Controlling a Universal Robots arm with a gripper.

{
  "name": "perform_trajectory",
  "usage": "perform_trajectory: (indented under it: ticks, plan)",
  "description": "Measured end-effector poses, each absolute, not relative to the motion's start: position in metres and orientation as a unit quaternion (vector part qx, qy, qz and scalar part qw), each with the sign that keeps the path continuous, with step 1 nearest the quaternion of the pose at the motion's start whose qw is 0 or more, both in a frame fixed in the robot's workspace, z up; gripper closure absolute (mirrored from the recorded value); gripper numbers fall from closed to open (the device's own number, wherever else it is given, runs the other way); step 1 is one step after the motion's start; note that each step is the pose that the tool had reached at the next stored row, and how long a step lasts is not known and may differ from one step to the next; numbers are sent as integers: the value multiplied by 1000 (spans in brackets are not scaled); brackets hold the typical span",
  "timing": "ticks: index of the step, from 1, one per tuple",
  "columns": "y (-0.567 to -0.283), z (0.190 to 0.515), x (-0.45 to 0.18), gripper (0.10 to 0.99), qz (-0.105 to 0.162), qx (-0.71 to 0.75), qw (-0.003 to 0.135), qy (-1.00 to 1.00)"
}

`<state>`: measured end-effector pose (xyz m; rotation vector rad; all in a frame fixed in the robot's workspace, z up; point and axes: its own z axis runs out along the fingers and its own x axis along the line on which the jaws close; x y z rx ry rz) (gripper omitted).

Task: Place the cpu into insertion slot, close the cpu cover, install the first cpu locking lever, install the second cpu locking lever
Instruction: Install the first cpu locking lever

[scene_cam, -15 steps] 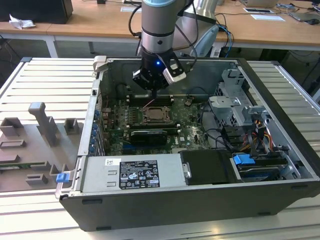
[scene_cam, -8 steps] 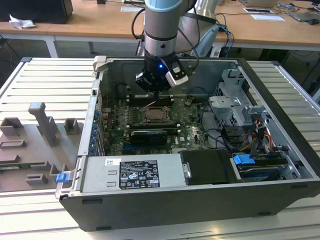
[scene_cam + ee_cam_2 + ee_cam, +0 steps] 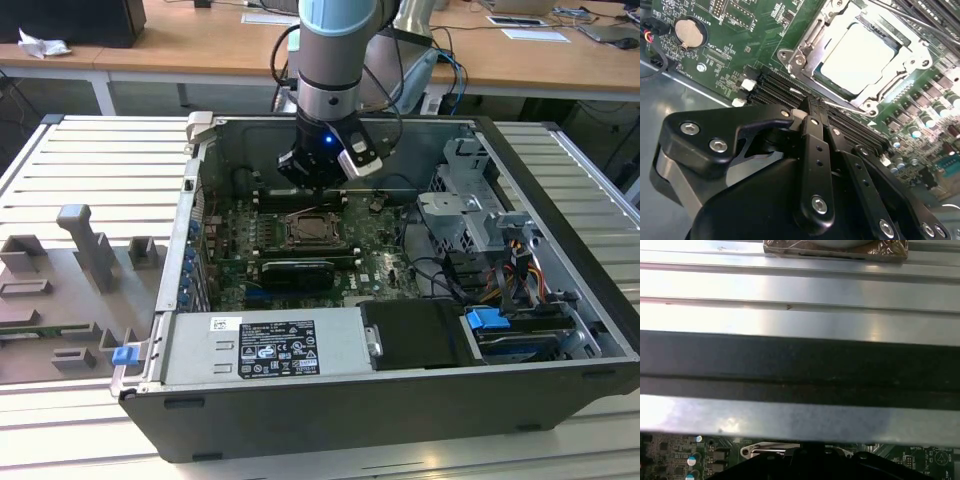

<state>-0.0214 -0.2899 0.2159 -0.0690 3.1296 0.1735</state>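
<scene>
The cpu [image 3: 860, 55] lies in its socket on the green motherboard, its pale metal top showing through the window of the cpu cover [image 3: 807, 47]. The cover lies flat over the cpu. A thin lever rod [image 3: 845, 106] runs along the socket edge nearest my fingers. My gripper [image 3: 812, 105] hovers just beside that edge, shut, with nothing between its black fingers. In the exterior view the gripper [image 3: 318, 185] hangs inside the open computer case, a little behind the socket [image 3: 312, 232].
Black memory slots [image 3: 770, 87] lie under the fingertips. A coin battery [image 3: 689, 32] sits on the board nearby. The case wall [image 3: 800, 365] is close behind the wrist. A power supply [image 3: 265, 345] and drive cage [image 3: 470, 215] flank the board.
</scene>
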Motion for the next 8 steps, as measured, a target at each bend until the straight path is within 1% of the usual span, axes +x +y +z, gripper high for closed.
perform_trajectory:
  ticks: [8]
  plan:
    - [-290,208,-17,980,55,-22,3,998]
